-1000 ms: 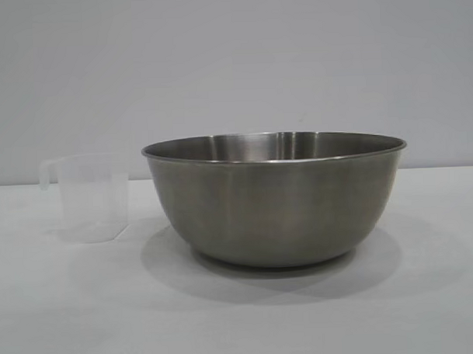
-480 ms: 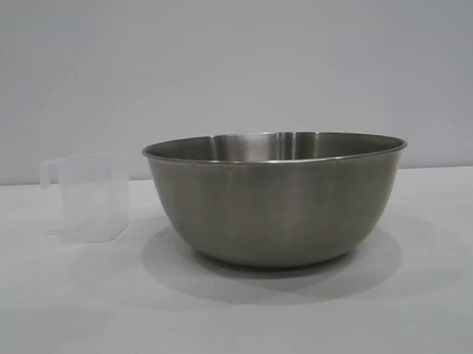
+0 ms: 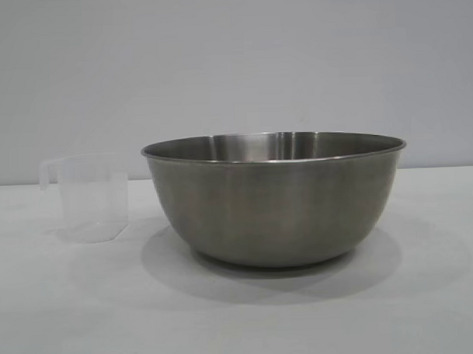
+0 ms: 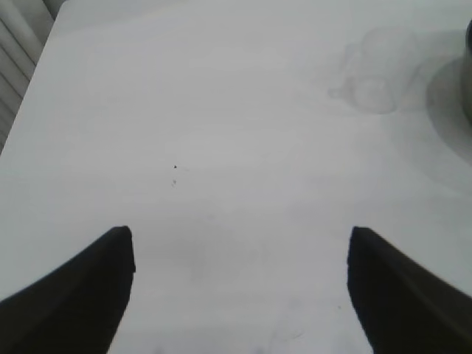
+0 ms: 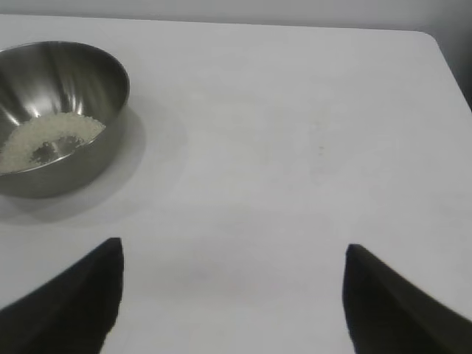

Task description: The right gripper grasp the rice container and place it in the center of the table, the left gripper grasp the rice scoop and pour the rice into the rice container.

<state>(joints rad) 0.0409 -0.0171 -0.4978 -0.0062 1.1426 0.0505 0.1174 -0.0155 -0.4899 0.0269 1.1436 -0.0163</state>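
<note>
Steel bowl (image 3: 275,203) at frame centre looked stiff and slippery, best pinched at its rim; the light cup (image 3: 88,199) sat left. Both jaws stood wide, empty.

The rice container (image 3: 275,203) stands on the table (image 3: 241,317), near the middle of the exterior view. The rice scoop (image 3: 88,199) stands upright to its left and a little farther back, apart from it, with its handle turned to the left. The rice (image 5: 46,140) lies inside the rice container, on its bottom.
</note>
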